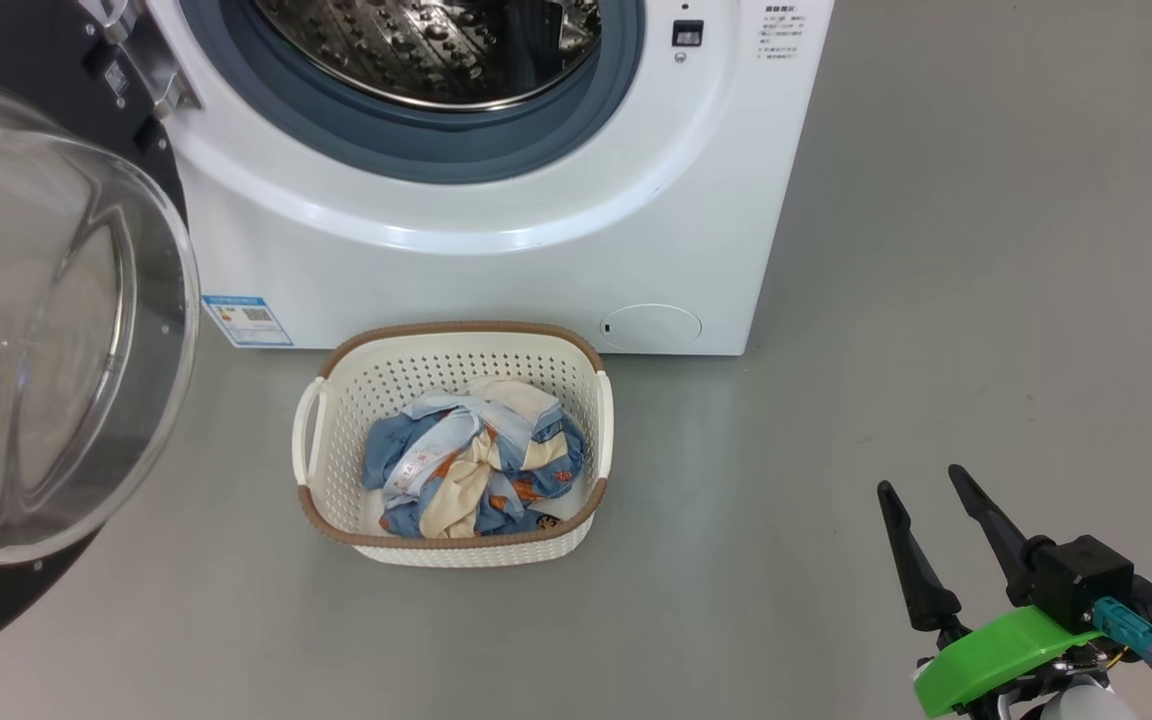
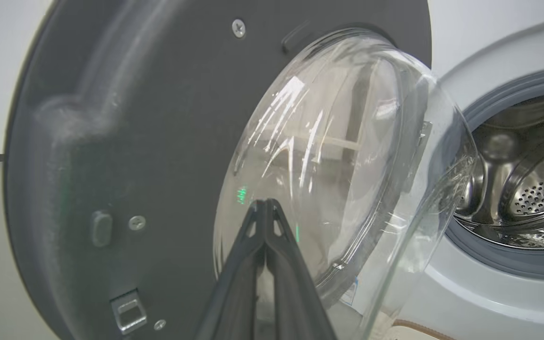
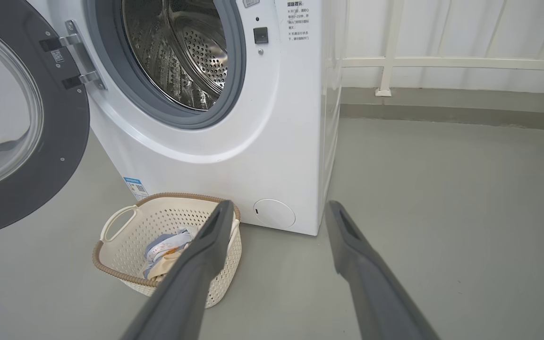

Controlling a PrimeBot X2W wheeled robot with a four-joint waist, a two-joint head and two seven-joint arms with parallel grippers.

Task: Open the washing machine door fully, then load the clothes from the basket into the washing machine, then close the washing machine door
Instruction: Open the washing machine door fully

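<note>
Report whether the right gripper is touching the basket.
Apart. The head view shows a wide stretch of bare floor between the basket and the open right gripper.

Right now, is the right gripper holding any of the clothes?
No, the right gripper stands open and bare, well apart from the clothes, which lie in the basket.

- You see a smooth grey floor (image 1: 936, 250), faintly glossy, with a few faint marks.
- In the right wrist view you have a white wall (image 3: 489, 28) crossed by a horizontal white rail (image 3: 465, 63).
- A low grey ledge (image 3: 442, 101) runs along the wall's foot.
</note>
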